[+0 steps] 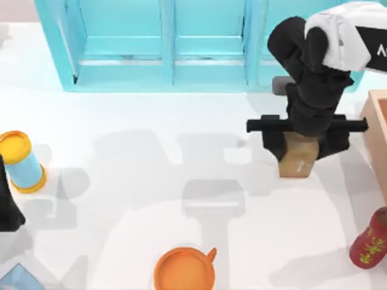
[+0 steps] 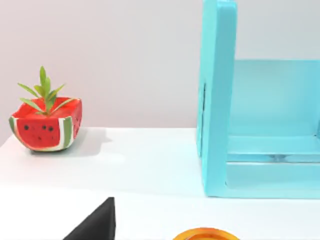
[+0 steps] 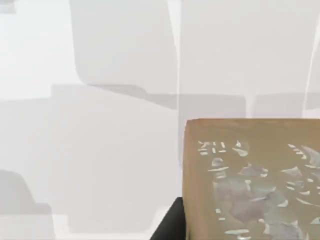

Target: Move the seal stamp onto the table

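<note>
The stamp [image 1: 297,158] is clamped in the right gripper [image 1: 302,142], over the right part of the white bench [image 1: 151,169], in front of the turquoise cabinet [image 1: 163,48]. I judge it a stiff, solid block, fairly light, smooth enough to slip, so a squeeze across two flat opposite faces near the top suits it. It is tan-brown and rectangular; the right wrist view shows pale flecked marks on one face. The left arm [image 1: 7,202] sits parked at the left edge.
</note>
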Tool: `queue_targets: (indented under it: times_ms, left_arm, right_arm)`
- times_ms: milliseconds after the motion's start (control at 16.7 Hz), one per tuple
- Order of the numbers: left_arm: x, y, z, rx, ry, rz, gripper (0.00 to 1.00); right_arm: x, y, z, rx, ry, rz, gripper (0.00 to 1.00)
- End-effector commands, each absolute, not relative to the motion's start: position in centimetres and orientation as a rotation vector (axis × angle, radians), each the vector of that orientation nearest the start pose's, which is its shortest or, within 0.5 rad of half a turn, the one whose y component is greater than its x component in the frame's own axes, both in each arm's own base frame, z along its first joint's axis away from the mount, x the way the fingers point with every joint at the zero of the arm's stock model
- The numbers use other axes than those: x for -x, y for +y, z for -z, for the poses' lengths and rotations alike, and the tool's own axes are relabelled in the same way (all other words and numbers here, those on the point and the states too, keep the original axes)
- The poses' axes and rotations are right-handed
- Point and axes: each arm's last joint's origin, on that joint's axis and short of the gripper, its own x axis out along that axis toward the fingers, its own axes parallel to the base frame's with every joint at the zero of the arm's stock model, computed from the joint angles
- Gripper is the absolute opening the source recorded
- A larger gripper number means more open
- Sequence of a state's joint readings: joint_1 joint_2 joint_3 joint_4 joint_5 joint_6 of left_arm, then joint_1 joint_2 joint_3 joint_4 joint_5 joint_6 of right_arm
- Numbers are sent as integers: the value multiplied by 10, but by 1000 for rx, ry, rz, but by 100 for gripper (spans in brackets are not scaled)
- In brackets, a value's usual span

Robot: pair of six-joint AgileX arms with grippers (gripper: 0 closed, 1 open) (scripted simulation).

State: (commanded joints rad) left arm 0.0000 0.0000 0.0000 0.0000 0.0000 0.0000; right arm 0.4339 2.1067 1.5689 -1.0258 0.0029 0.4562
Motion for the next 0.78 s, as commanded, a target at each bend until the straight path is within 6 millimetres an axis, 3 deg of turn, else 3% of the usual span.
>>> queue_targets:
  times_ms: [120,360,780]
  left_arm:
    - [-106,-1,-160,0,0,0,100]
    - [-106,-1,-160,0,0,0,100]
    - [-106,-1,-160,0,0,0,100]
  right_arm:
    - [-363,173,-140,-10,1567,9,0]
    - [-363,173,-138,-9,1569,10,0]
    - [-363,173,-138,-9,1569,10,53]
